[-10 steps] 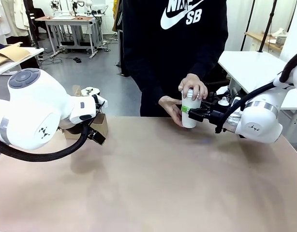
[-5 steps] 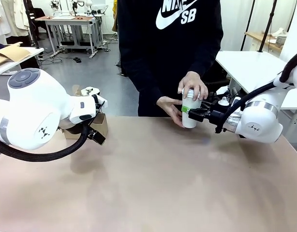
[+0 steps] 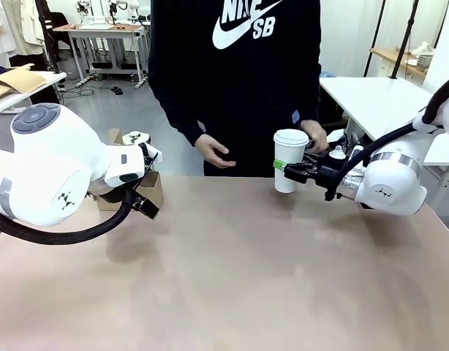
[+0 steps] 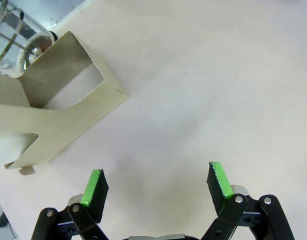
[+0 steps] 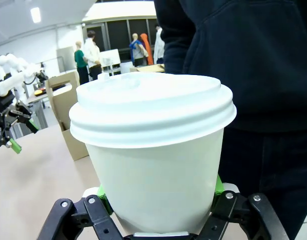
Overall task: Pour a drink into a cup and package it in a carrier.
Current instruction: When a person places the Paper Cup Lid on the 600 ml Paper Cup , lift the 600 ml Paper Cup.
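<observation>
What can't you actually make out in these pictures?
- Inside the cup: in the front and right wrist views its white lid covers it, so whether it is filled is unseen.
- Carrier: cut off by the left edge in the left wrist view; mostly hidden by the left arm in the front view.
- Glass jug: cropped at the corner in the left wrist view; contents unclear.
- Right pincer: in the right wrist view the cup hides where its jaws meet it.

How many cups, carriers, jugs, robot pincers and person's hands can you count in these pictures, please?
White lidded cup: 1
Cardboard carrier: 1
Glass jug: 1
Pincers: 2 (left pincer open, right pincer shut on the cup)
Person's hands: 2
Total: 7
</observation>
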You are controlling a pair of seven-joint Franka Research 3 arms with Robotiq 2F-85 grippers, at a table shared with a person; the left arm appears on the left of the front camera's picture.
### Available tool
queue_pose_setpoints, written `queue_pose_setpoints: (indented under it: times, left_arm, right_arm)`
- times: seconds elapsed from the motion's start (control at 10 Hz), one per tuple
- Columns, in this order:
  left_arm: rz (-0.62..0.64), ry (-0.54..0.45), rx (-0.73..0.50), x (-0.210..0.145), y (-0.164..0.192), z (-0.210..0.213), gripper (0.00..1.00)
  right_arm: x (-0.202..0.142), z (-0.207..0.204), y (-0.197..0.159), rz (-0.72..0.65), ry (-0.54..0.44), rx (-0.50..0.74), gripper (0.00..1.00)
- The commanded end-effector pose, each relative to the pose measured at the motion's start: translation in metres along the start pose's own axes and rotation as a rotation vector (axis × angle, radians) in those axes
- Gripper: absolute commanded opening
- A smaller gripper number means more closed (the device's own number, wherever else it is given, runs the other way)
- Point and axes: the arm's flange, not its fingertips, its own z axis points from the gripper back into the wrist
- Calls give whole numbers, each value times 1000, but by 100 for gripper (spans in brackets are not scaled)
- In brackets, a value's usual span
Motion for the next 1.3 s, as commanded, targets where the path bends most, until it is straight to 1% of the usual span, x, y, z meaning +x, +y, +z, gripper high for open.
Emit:
queue_pose_setpoints:
  times: [0.0, 0.7, 0.8, 1.2]
  left_arm:
    - [2, -1, -2, 0, 1, 0, 100]
    - [2, -1, -2, 0, 1, 0, 100]
    - [2, -1, -2, 0, 1, 0, 100]
    - [2, -1, -2, 0, 1, 0, 100]
  right_arm:
    - [6, -4, 3, -3, -12, -13, 80]
    - [6, -4, 3, -3, -12, -13, 80]
    - [0, 0, 0, 0, 0, 0, 80]
    - [70, -5, 4, 8, -9, 29, 80]
